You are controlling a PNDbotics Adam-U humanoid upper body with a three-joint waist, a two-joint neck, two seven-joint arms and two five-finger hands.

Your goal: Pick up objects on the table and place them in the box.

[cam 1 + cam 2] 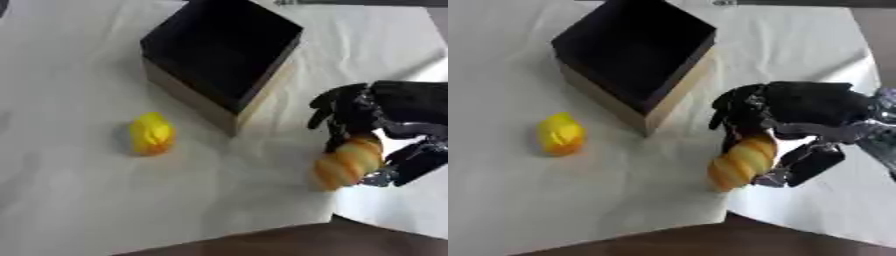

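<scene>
Here the right robot hand [785, 125] curls its fingers and thumb around an orange-and-yellow striped roll [741, 164], pinching it from the right, at the box's lower right. The roll tilts, its lower end close to the white-covered surface [623, 200]; whether it touches cannot be told. The box [627, 60], open and dark inside, stands just up-left of the robot hand. A yellow duck [560, 134] lies at the box's lower left, apart from it.
</scene>
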